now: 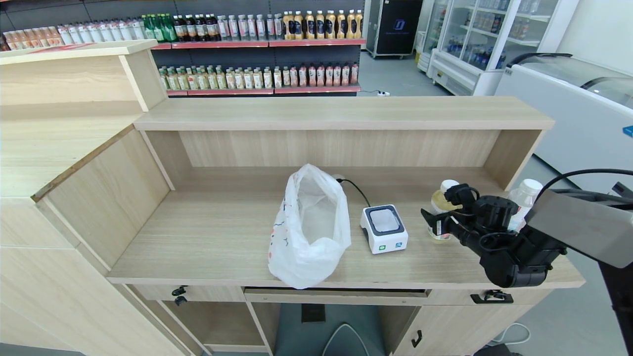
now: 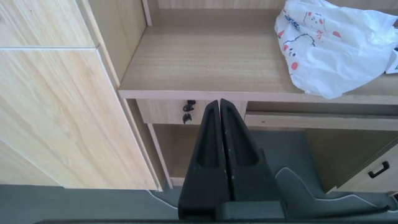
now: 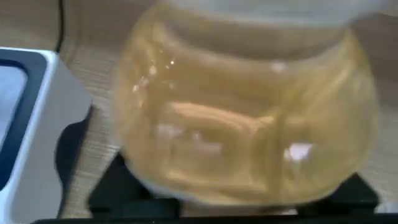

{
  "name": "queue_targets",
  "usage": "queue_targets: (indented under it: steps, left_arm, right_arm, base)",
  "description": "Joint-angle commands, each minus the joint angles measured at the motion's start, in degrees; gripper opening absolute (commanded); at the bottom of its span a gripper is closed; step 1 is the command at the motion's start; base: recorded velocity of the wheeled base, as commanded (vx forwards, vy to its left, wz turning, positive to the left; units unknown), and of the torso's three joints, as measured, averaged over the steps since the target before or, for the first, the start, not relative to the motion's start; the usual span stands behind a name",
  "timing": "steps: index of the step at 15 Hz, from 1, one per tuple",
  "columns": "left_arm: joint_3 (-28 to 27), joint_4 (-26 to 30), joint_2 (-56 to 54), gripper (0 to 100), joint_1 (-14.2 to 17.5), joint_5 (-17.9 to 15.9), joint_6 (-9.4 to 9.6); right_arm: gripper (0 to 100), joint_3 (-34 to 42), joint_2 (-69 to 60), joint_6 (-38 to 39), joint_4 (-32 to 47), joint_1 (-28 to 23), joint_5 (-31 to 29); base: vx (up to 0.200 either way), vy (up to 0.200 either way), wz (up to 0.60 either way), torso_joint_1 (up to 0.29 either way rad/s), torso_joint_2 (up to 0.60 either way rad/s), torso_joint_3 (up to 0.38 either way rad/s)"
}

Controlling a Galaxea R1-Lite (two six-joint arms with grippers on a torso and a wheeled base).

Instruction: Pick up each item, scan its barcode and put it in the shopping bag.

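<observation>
A wooden counter (image 1: 207, 232) carries a shopping bag (image 1: 309, 232) mid-frame, a scanner (image 1: 384, 228) just right of it, then a yellowish bottle (image 1: 439, 201) and a clear bottle (image 1: 524, 195) at right.

- A shopping bag (image 1: 309, 232) stands on the bench (image 1: 212, 237), near the middle and close to the front edge.
- A scanner (image 1: 384, 228) sits just right of the bag, with its cable (image 1: 357, 190) running back behind the bag.
- A bottle (image 1: 440, 200) stands right of the scanner, and the right gripper (image 1: 431, 223) is against it.
- A second bottle (image 1: 525, 193) stands further right, behind that arm.
- A raised ledge (image 1: 341, 112) runs along the back of the bench.
- Drink shelves (image 1: 257, 44) stand beyond the ledge.
- The left gripper (image 2: 219, 112) hangs before the bench front, left of the bag.
</observation>
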Motion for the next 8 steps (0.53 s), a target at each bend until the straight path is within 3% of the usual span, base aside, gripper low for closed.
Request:
queue_targets:
  steps: [1,6,8]
  left_arm:
    - [0.0,0.0,-0.02,0,0.0,0.04,0.04]
    - [0.0,0.0,-0.02,0,0.0,0.04,0.04]
    - [0.0,0.0,-0.02,0,0.0,0.04,0.04]
  right_arm:
    - [0,-0.3,-0.58,-0.04,0.27,-0.39,0.01]
    - [0,0.05,-0.49,-1.71,-0.09,-0.74,0.54]
    - [0,0.32,-1.99,-1.62,0.35,-0.74,4.41]
  base:
    - [0.0,0.0,0.0,0.0,0.0,0.0]
    - [0.0,0.0,0.0,0.0,0.0,0.0]
    - [0.0,0.0,0.0,0.0,0.0,0.0]
